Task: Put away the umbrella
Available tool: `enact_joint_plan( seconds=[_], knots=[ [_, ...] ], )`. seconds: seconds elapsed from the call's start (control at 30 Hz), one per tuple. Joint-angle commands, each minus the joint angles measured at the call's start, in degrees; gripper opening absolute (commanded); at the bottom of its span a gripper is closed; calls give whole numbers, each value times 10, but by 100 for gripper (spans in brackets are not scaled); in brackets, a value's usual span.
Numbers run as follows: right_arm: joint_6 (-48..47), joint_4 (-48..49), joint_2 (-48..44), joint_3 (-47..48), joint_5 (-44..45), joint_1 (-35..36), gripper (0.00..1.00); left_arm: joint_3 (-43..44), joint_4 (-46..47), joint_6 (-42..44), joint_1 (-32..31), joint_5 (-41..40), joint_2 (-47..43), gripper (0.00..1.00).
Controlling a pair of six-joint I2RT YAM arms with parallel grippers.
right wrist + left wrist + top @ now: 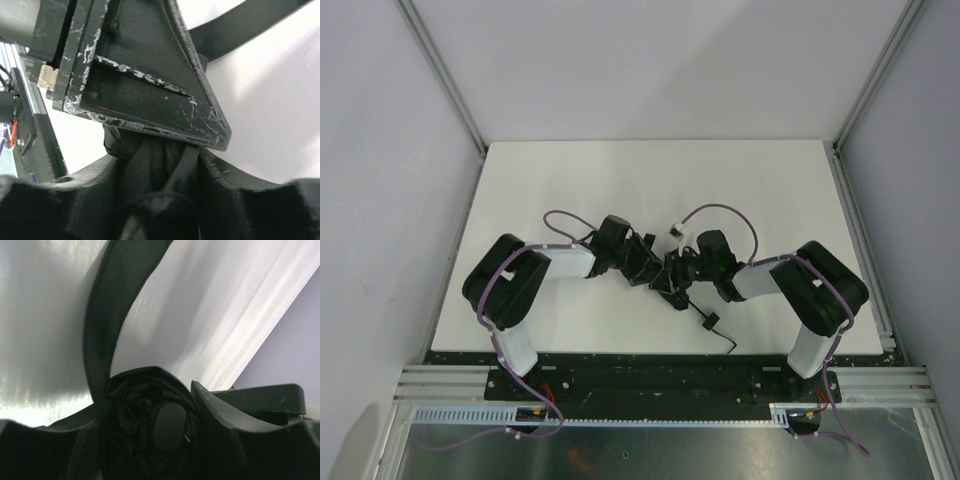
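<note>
- Umbrella [132, 415], folded into a crumpled black bundle, sits deep between the two fingers of the left claw [147, 399] and fills the gap from side to side.
- That left claw is clamped on the bundle. Cloth presses against the inner face of each of its fingers [230, 410]. The small rounded cap [169, 426] faces out of the gap, closer to the right-hand finger.
- From the opposite side the right claw [159, 167] is opening around the same bundle. Folds of cloth lie between its two fingers and bulge out just past their tips.
- Directly ahead of the right claw, almost at its fingertips, stands the scuffed outer face of a left claw finger. The two claws meet tip to tip around the umbrella.
- A wide fabric band [102, 315] rises from the bundle just beyond the left claw's left-hand finger. It curves up and away over the surface [620, 180].
- A thin wrist strap [710, 322] trails from the bundle on the base side of the right claw. It lies loose on the surface, and its end lies close to the edge where the arms are bolted.
- Beyond both claws the white surface runs on to pale walls [650, 70].
</note>
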Motion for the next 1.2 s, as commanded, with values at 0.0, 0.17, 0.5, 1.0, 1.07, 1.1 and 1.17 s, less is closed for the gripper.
enact_joint_plan(
  seconds=[0.0,0.17,0.5,1.0,1.07,1.1,1.17],
  knots=[
    [-20,-97,-76,15,54,4,61,-35,-45,33,8,-69,3,0],
    [-83,-219,-132,28,197,39,91,-34,-47,16,9,-57,-18,0],
    [-159,-299,-71,110,429,165,92,-7,-109,3,9,-57,-23,0],
    [-208,-235,-22,97,500,187,3,7,-134,7,13,-53,-1,0],
    [-195,-218,-33,85,450,166,1,10,-134,13,16,-45,7,6],
    [-190,-212,-38,81,425,154,0,10,-133,15,16,-44,9,14],
    [-186,-199,-52,72,375,132,0,8,-130,19,16,-46,9,35]
  ],
)
